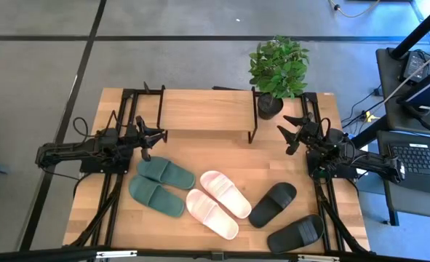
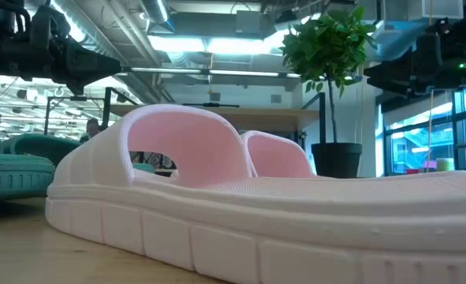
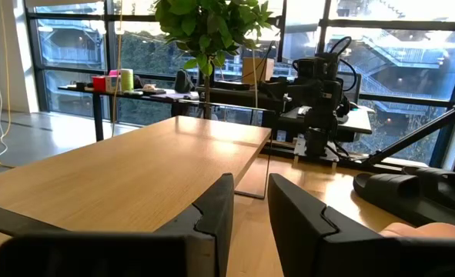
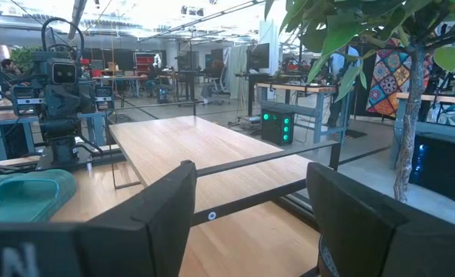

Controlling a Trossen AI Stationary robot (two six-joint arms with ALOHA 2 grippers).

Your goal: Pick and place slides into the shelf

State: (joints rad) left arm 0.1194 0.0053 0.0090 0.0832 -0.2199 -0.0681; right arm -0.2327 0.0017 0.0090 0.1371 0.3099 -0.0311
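Note:
Six slides lie on the tabletop in front of the shelf [image 1: 206, 110]: a dark green pair [image 1: 160, 184] at the left, a light pink pair [image 1: 218, 204] in the middle, a black pair [image 1: 284, 218] at the right. All rest on their soles. The shelf's wooden top board is bare. My left gripper [image 1: 155, 142] hovers open at the shelf's left end, above the green pair's far side. My right gripper [image 1: 293, 135] hovers open at the shelf's right end. Both are empty, as the left wrist view [image 3: 250, 208] and the right wrist view [image 4: 250, 208] show.
A potted plant [image 1: 276, 69] stands at the shelf's far right corner, close to my right gripper. A desk with a laptop [image 1: 418, 156] is beyond the table's right edge. In the low view a pink slide [image 2: 240, 205] fills the foreground.

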